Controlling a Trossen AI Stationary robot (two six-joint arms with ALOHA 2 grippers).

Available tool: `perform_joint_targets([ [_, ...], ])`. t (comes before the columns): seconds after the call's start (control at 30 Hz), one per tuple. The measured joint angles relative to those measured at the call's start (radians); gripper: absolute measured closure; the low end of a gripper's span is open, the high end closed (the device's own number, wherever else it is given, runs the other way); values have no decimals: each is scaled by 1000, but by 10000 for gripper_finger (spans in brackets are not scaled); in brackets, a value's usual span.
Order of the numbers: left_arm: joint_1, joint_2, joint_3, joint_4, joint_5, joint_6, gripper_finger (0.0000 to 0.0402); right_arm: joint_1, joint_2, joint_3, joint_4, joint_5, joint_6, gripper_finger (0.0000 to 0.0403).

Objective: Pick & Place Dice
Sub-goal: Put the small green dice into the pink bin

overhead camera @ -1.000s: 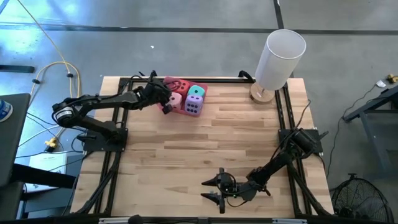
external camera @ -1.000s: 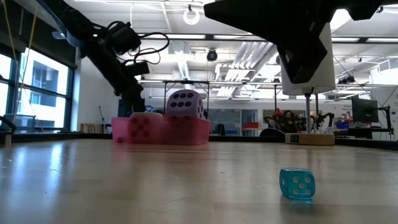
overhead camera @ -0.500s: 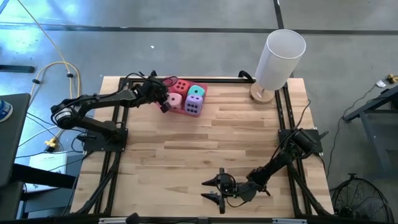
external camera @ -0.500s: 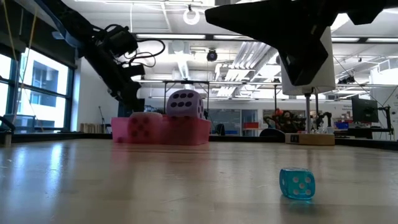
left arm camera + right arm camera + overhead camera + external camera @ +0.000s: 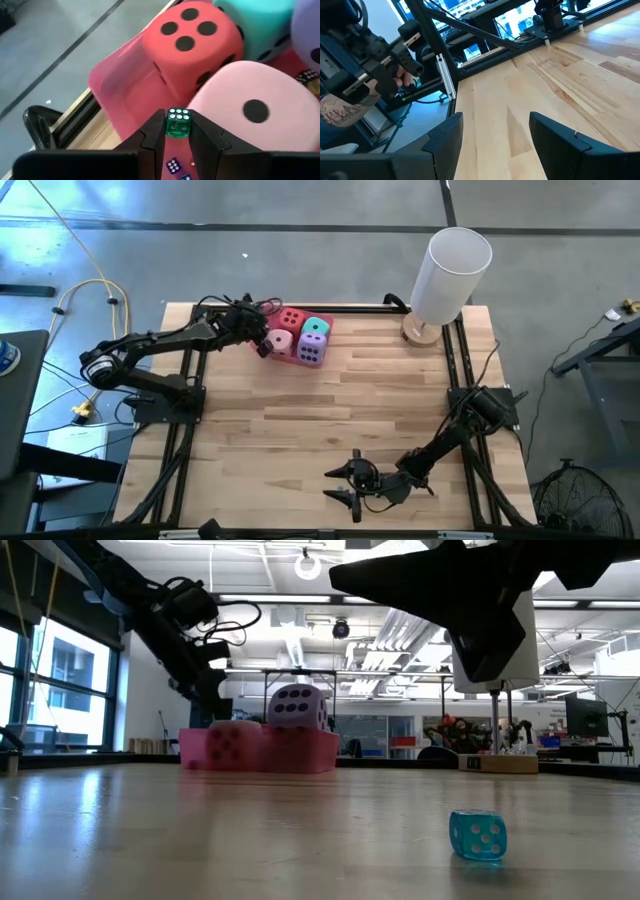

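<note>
I have the left hand point(image 5: 178, 131) clenched on a tiny green die point(image 5: 178, 122), pinched between the fingertips on two opposite faces and hanging over the near corner of the pink tray point(image 5: 262, 340). In that tray sit the big foam dice: the red die point(image 5: 192, 40) against the tray's outer wall, the pink die point(image 5: 250, 107) beside it and closest to my hand, the teal die point(image 5: 317, 327) and the purple die point(image 5: 311, 348) further in. A few more tiny dice point(image 5: 173, 165) lie on the tray floor under my fingers.

The green one looks hard, slick and nearly weightless, so I judge it could squirt out if the grip drifts off centre; flat faces, squarely between the pads, is where to hold it. The big ones look soft and would squash rather than slip.

Well away from the tray, a small blue die point(image 5: 477, 835) rests on the tabletop point(image 5: 380, 420). My right hand point(image 5: 347, 485) waits at the tabletop edge farthest from the tray, released, with nothing between its fingers.
</note>
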Motion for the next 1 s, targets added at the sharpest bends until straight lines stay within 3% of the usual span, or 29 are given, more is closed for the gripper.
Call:
perform_joint_targets([
  [0.17,52,0,0,0,145,-60,332,-2,0,0,-11,0,0,183],
  [0.3,86,0,0,-3,202,-130,332,-7,0,0,-24,0,8,183],
  [0.5,109,1,0,-8,209,-263,331,-7,0,0,-24,0,9,183],
  [1.0,92,2,0,-33,210,-214,331,-7,0,0,-22,8,11,183],
])
